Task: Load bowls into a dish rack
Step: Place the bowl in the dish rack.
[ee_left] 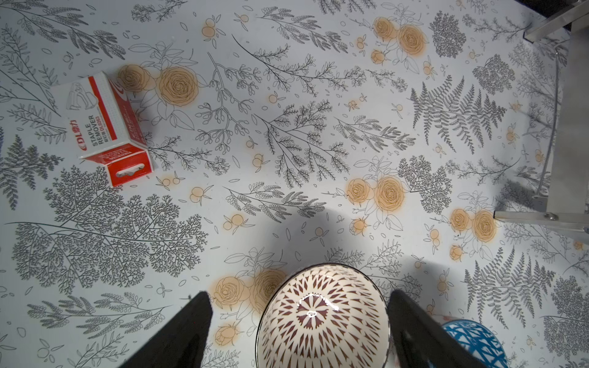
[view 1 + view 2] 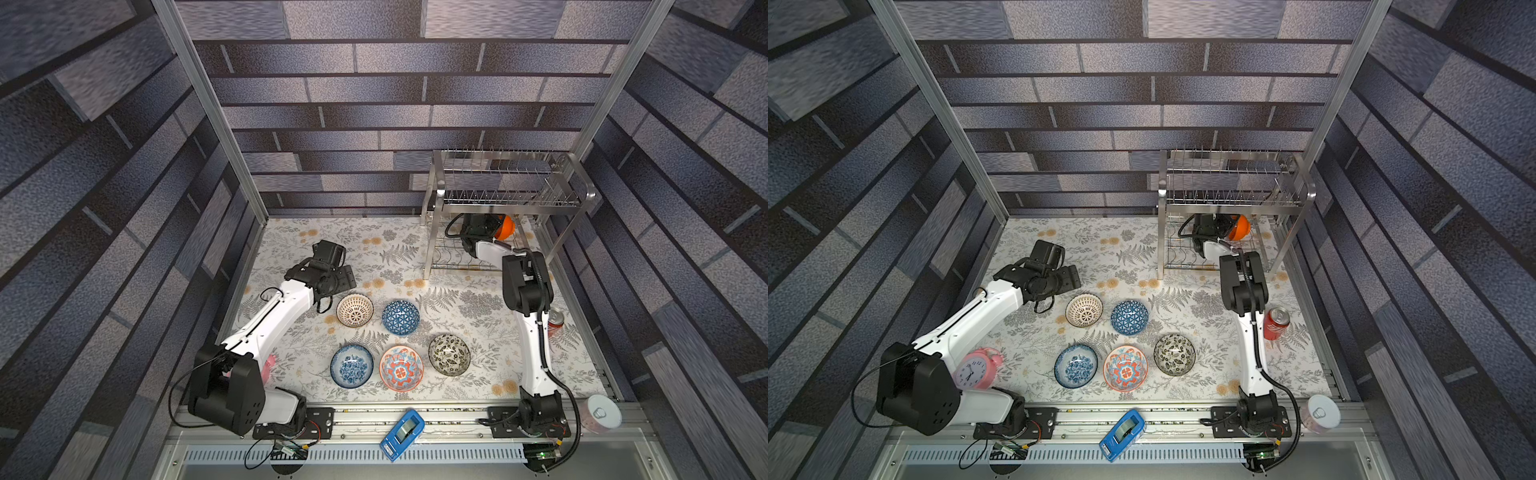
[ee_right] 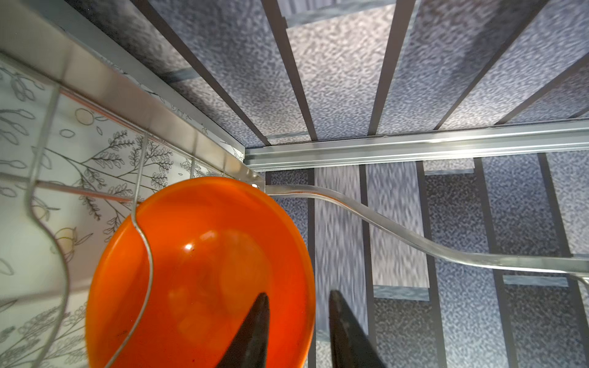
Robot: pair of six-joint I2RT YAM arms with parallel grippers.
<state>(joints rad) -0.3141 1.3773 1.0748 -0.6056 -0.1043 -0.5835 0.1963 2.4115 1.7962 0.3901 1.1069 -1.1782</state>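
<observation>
Right wrist view: the glossy plain orange bowl (image 3: 204,255) stands on edge in the lower tier of the dish rack (image 2: 507,199), at the far right corner of the table (image 2: 457,299), with a wavy wire crossing its face. The right gripper (image 3: 298,294) straddles its rim, jaws slightly parted, not pinching. The left gripper (image 1: 299,293), jaws spread wide and empty, hovers over the white lattice bowl (image 1: 322,318), with the blue triangle-patterned bowl (image 1: 471,344) just beside it and a red can (image 2: 1276,324) near the right edge
</observation>
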